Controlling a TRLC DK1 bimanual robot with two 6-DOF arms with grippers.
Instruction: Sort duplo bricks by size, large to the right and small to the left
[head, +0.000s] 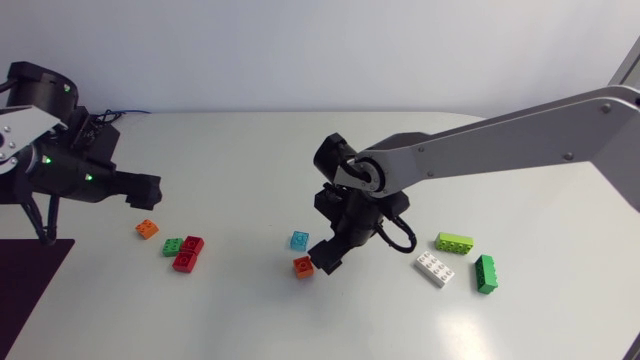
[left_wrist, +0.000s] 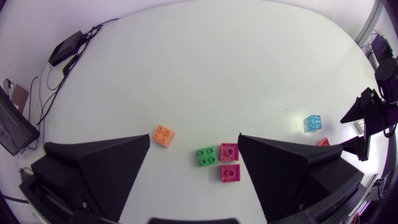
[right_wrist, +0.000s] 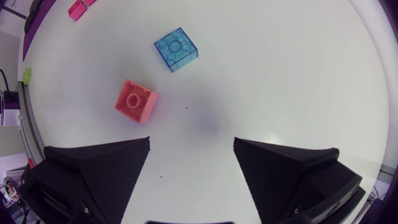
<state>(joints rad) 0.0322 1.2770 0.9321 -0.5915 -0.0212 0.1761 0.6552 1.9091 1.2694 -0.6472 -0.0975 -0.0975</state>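
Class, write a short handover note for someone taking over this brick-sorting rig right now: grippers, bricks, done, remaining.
Left gripper: jaws open, empty, by the left group. Right gripper: jaws open, empty, mid-table.
At left: orange brick, small green brick, red bricks. At right: lime brick, white brick, long green brick.
Done: those look sorted.
Left to do: blue brick and coral brick, both small, lie ahead of the right gripper; probably go left.

White matte tabletop (head: 250, 150) with a rounded edge, evenly lit; faint soft shadows lie on it; a small black box (left_wrist: 68, 45) sits near its rim.
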